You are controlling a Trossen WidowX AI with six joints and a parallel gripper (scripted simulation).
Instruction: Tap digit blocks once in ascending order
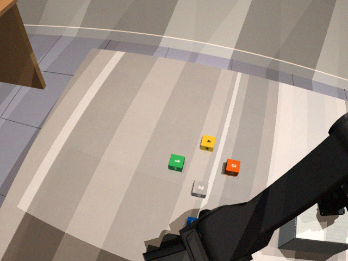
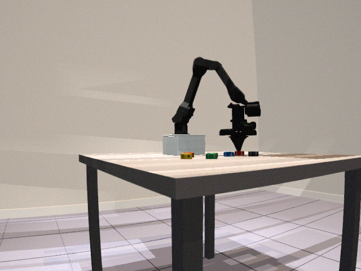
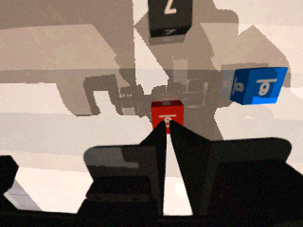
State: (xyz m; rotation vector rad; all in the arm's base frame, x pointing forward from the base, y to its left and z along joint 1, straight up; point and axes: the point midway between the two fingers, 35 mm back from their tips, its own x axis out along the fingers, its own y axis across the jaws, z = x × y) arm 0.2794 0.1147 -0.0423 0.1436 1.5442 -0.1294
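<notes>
A: Top view, items? 
B: Green block point(image 1: 176, 162) "1", yellow block point(image 1: 207, 142) "4", orange block point(image 1: 232, 166) "3", grey block point(image 1: 199, 188) "2"; blue block point(image 1: 192, 221) half hidden under the arm point(image 1: 280, 202).

A: Exterior view? 
B: Table point(image 2: 203, 169); gripper point(image 2: 238, 147) pointing down, just above the red block point(image 2: 239, 153).

A: Wrist view? 
B: Gripper point(image 3: 169, 124) clenched, grasping nothing, tips over the red block point(image 3: 167, 113); blue block point(image 3: 259, 85) right, black block point(image 3: 170, 18) beyond.
</notes>
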